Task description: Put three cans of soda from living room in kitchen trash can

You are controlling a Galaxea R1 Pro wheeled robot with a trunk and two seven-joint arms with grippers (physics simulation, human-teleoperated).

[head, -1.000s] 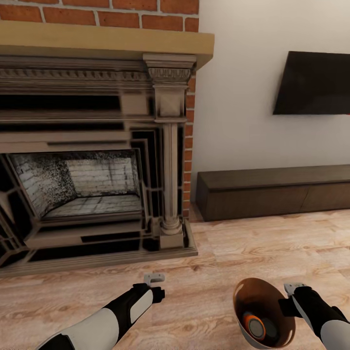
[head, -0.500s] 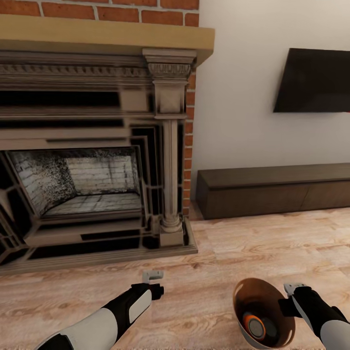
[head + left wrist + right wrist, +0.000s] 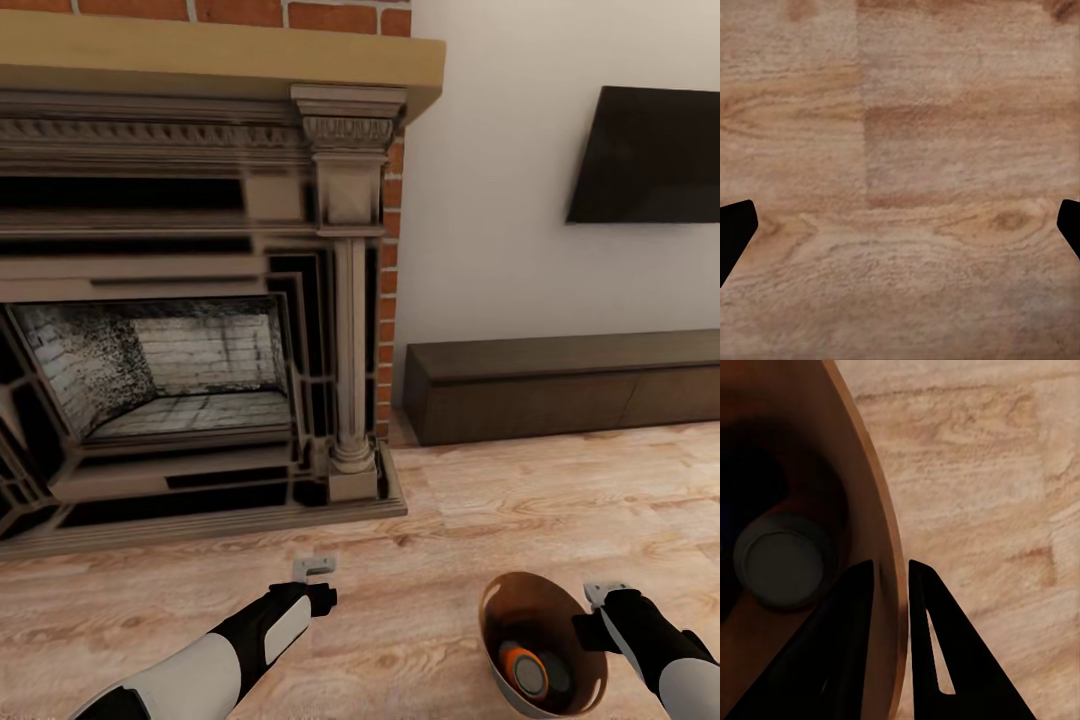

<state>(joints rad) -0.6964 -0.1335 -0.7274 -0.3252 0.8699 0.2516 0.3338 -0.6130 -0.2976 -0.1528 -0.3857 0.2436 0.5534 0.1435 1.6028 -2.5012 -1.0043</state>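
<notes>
Home living room — brick fireplace (image 3: 200, 330), wall-mounted TV (image 3: 650, 155), low dark cabinet (image 3: 565, 385), wood floor (image 3: 560, 510).

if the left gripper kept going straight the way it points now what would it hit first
Probably the wood floor. The left gripper is open and empty, and its wrist view looks straight at bare floorboards with nothing between; how far off is unclear.

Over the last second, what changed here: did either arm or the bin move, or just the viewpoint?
Only the viewpoint shifted: the fireplace, TV and low cabinet slid slightly up in the head view, so the camera moved. The right gripper stays clamped on the trash can rim, one soda can inside. The left gripper stays open and empty.
</notes>
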